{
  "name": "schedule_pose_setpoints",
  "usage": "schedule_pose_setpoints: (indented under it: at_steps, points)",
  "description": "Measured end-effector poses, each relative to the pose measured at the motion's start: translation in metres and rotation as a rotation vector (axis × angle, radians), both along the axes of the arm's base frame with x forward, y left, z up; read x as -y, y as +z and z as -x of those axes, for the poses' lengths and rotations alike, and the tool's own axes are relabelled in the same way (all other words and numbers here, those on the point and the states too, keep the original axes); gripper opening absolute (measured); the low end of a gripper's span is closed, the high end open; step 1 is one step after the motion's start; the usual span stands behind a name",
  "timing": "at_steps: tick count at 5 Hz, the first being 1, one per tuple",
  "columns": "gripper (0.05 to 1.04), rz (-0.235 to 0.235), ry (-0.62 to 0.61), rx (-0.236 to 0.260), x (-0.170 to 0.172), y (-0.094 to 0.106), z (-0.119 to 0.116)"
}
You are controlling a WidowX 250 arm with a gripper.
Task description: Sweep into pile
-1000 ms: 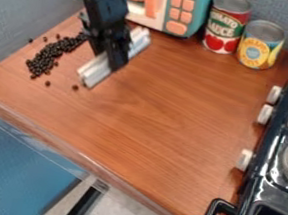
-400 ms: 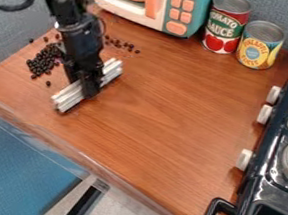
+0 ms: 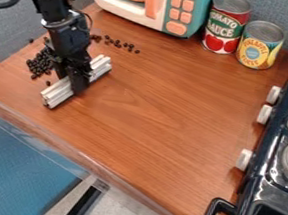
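Observation:
My black gripper [image 3: 78,84] hangs over the left part of the wooden counter, shut on a pale metal bar [image 3: 57,95] that lies slantwise at the counter surface. Just left of the bar and gripper sits a cluster of small black beads [image 3: 39,62], partly hidden behind the gripper. More loose beads [image 3: 123,44] are strewn in a short line behind the bar, in front of the toy microwave.
The toy microwave [image 3: 177,8] stands at the back, with a red can [image 3: 226,23] and a yellow can [image 3: 260,45] to its right. A black toy stove [image 3: 282,149] lines the right side. The wooden counter's [image 3: 166,112] front edge runs diagonally.
The gripper and bar have come toward the counter's front edge and left, the last bit leftward to the bead cluster. Beads behind the bar, formerly hidden by the arm, now show.

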State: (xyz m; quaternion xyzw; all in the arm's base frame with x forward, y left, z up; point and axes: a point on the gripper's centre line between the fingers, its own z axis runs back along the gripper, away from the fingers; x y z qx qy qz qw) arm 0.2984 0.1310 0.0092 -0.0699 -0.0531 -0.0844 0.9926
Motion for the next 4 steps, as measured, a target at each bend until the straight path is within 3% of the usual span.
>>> schedule_pose_setpoints:
  at_steps: [2,3,4]
  points:
    - [0.406,-0.028,0.046,-0.002,-0.034,0.001,-0.002]
    - [0.406,-0.067,0.054,-0.021,-0.044,0.001,-0.004]
    - [0.406,-0.069,0.070,-0.026,-0.044,0.001,-0.003]
